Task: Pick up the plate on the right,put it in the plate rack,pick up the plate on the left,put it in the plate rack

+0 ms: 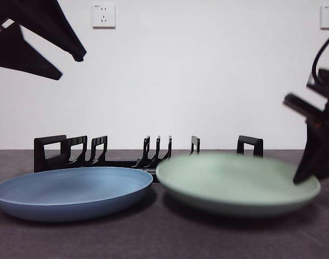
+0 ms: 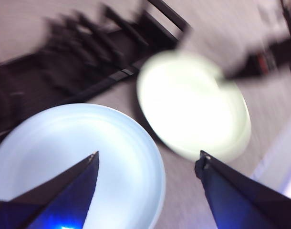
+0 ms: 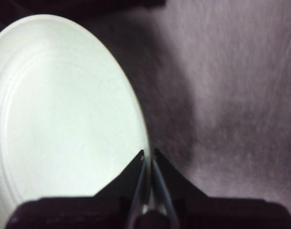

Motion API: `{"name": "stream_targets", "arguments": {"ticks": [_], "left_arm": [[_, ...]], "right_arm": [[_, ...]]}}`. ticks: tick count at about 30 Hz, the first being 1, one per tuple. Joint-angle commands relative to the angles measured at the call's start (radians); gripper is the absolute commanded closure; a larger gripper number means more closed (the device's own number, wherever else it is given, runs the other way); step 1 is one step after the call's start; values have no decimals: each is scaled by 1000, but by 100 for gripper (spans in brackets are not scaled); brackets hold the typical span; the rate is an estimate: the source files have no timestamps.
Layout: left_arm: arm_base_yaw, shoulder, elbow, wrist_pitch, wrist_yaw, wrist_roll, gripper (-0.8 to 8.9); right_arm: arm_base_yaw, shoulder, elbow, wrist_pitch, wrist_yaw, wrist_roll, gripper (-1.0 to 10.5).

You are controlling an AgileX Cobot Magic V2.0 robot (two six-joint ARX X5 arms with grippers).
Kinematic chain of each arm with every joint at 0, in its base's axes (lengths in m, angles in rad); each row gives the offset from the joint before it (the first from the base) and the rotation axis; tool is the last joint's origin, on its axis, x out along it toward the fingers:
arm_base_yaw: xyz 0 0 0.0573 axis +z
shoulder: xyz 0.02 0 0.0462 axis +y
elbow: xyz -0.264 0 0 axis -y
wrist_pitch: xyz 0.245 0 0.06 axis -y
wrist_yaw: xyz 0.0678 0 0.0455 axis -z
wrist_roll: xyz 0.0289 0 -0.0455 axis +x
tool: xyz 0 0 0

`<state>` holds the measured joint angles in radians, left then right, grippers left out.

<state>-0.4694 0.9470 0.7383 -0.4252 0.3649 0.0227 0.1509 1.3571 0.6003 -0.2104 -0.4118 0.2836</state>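
Two plates, blue plate (image 1: 72, 191) and green plate (image 1: 237, 182), sit before the plate rack (image 1: 148, 154) on a dark tabletop (image 1: 164, 237); right gripper (image 3: 148, 155) pinches the green rim, left gripper (image 2: 148, 162) open above; white wall (image 1: 207, 75) with sockets.

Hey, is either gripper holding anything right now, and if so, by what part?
Yes: the right gripper is shut on the green plate, pinching its rim at the right edge. The left gripper is open, holding nothing.

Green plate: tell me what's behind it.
Behind the green plate stands the plate rack, its prongs and right handle showing above the rim. The plate covers the rack's lower right part. The right gripper pinches the plate's rim.
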Motion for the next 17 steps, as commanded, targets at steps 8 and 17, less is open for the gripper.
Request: {"name": "stream_targets", "arguments": {"ticks": [8,17], "left_arm": [[-320,3,18,6,-232,339,468],[-594,85,18,6,-546,584,469]], "right_arm": [[29,-95,139,-200,-8,33,958],[132,-95,264,-313,-8,29,958]]}}
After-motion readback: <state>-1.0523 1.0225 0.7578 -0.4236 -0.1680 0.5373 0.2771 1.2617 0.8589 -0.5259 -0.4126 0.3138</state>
